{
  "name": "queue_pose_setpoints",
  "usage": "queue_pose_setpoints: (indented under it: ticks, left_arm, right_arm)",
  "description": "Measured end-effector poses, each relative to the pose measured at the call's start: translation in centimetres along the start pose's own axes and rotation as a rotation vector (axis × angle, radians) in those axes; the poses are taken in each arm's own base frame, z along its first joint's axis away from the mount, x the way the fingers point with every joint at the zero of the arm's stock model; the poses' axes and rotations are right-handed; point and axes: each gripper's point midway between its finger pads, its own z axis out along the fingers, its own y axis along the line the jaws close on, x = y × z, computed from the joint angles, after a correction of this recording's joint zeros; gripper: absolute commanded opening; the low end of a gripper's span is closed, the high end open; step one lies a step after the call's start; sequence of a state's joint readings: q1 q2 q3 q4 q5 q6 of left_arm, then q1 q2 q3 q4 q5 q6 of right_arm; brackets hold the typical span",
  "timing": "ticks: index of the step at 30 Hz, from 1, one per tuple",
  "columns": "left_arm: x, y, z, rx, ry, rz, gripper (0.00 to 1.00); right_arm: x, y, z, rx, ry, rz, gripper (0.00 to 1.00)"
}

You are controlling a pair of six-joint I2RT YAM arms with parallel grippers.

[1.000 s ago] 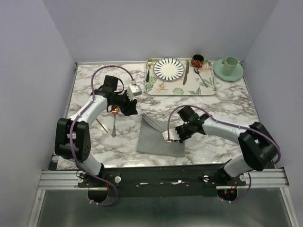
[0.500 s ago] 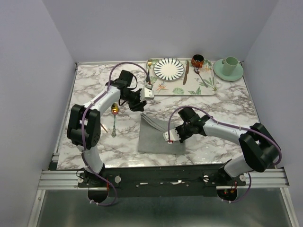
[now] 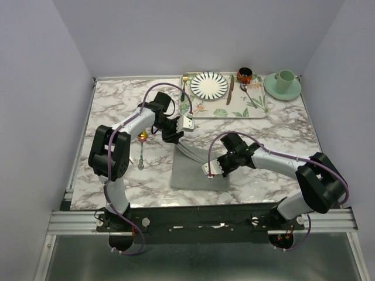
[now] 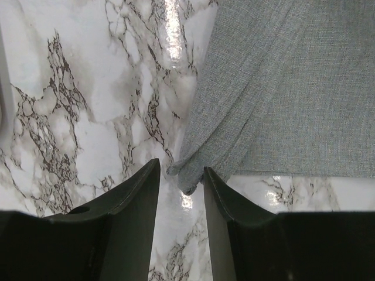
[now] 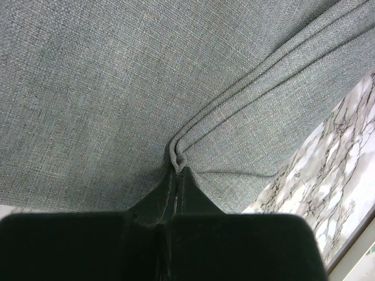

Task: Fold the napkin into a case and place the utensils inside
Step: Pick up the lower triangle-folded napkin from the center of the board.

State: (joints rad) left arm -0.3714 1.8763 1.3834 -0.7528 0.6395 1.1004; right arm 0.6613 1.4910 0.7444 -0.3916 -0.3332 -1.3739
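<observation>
The grey napkin (image 3: pixel 190 167) lies partly folded on the marble table (image 3: pixel 275 137). My right gripper (image 3: pixel 214 167) is shut on a pinched fold of the napkin (image 5: pixel 146 88) at its right side. My left gripper (image 3: pixel 180 132) is open at the napkin's far left corner; in the left wrist view (image 4: pixel 180 170) that corner (image 4: pixel 190 181) pokes between the fingers. The spoon with gold bowl and pale-green handle (image 3: pixel 141 149) lies left of the napkin. The copper-pink fork is hidden behind the left arm.
A leaf-patterned tray (image 3: pixel 252 110) at the back holds a striped plate (image 3: pixel 209 85), a gold fork (image 3: pixel 184 86), a brown-handled knife (image 3: pixel 230 89), a spoon (image 3: pixel 247 93) and a small dark cup (image 3: pixel 244 74). A green cup on a saucer (image 3: pixel 283 83) stands at the back right.
My left arm has moved a little right and down to the napkin's far left corner. The right gripper has stayed shut on the fold.
</observation>
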Motion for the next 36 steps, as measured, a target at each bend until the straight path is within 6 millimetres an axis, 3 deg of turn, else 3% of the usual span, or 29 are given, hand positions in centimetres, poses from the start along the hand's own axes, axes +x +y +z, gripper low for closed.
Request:
queue_pose_setpoints:
  ticks: [9,20,32,36]
  left_arm:
    - [0.1,0.1,0.2,0.000,0.008,0.004,0.46]
    - [-1.5,1.9,-0.7,-0.045,-0.014,0.029,0.47]
    - [0.2,1.0,1.0,0.007,0.026,0.029,0.47]
    - [0.6,0.7,1.3,0.020,0.041,0.033,0.41]
  right_arm:
    - [0.0,0.0,0.0,0.002,0.000,-0.001,0.01]
    - [0.0,0.0,0.0,0.002,0.000,-0.001,0.01]
    - [0.0,0.0,0.0,0.004,-0.001,-0.001,0.01]
    - [0.0,0.0,0.0,0.004,-0.001,-0.001,0.01]
